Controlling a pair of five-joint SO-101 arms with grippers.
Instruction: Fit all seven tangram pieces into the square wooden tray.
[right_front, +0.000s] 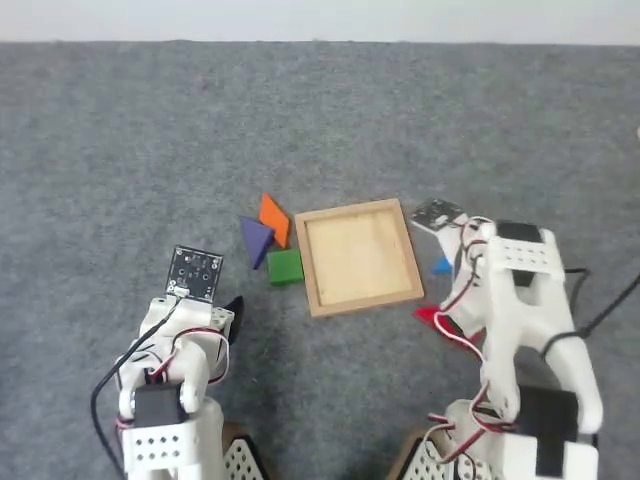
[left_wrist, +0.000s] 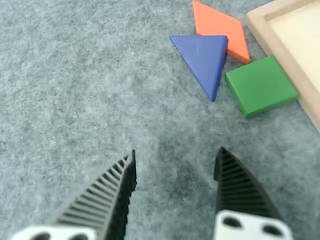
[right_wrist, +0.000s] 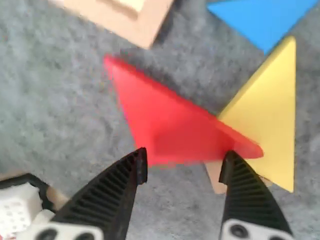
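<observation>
grey felt (right_front: 150, 130) spreads under both arms. the left gripper (left_wrist: 177, 154) hangs over it with jaws spread apart, holding nothing. beyond it lie a green square (left_wrist: 261, 86), a purple triangle (left_wrist: 202, 57) and an orange parallelogram (left_wrist: 220, 27), just beside the wooden tray (left_wrist: 265, 30). the right gripper (right_wrist: 186, 154), jaws also apart, sits over a red triangle (right_wrist: 170, 135) touching a yellow triangle (right_wrist: 270, 115). a blue triangle (right_wrist: 265, 20) lies farther.

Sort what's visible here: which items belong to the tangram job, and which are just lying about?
Job: square wooden tray; orange parallelogram; dark blue triangle; green square; red triangle; yellow triangle; light blue triangle.
Not the job: grey felt table covering.
</observation>
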